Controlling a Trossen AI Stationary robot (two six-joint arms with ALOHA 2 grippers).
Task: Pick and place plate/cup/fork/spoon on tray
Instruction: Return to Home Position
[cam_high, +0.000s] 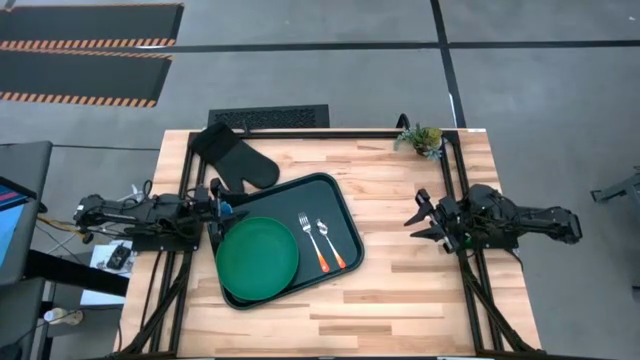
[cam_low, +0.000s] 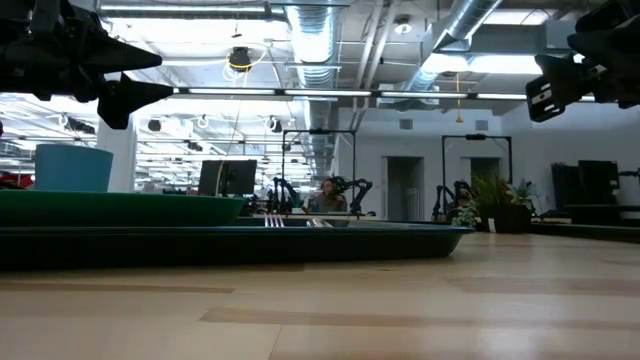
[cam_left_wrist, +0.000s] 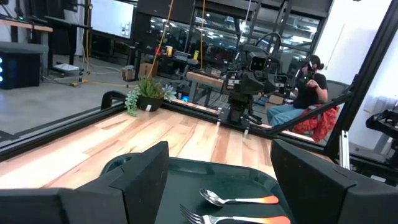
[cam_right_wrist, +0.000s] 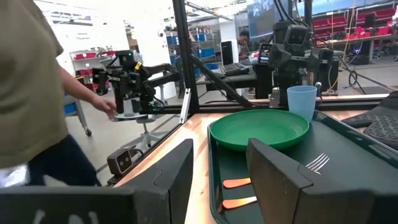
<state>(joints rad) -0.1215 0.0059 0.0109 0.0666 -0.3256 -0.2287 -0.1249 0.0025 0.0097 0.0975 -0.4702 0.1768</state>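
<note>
The dark tray (cam_high: 340, 205) lies mid-table. The green plate (cam_high: 257, 258) lies on its near-left part, its edge over the tray's rim. The fork (cam_high: 310, 240) and the spoon (cam_high: 330, 245) lie side by side on the tray's right part, orange handles toward the near edge. The light-blue cup (cam_low: 72, 168) stands upright on the tray's left corner, and also shows in the right wrist view (cam_right_wrist: 301, 102). My left gripper (cam_high: 216, 205) is open and empty, raised above the cup (cam_low: 125, 80). My right gripper (cam_high: 422, 220) is open and empty, raised at the table's right.
A black oven mitt (cam_high: 235, 158) lies on the table beyond the tray's far-left corner. A small potted plant (cam_high: 420, 138) stands at the far right edge. Bare wood lies between the tray and my right gripper. A person (cam_right_wrist: 31, 93) stands beyond the table's near side.
</note>
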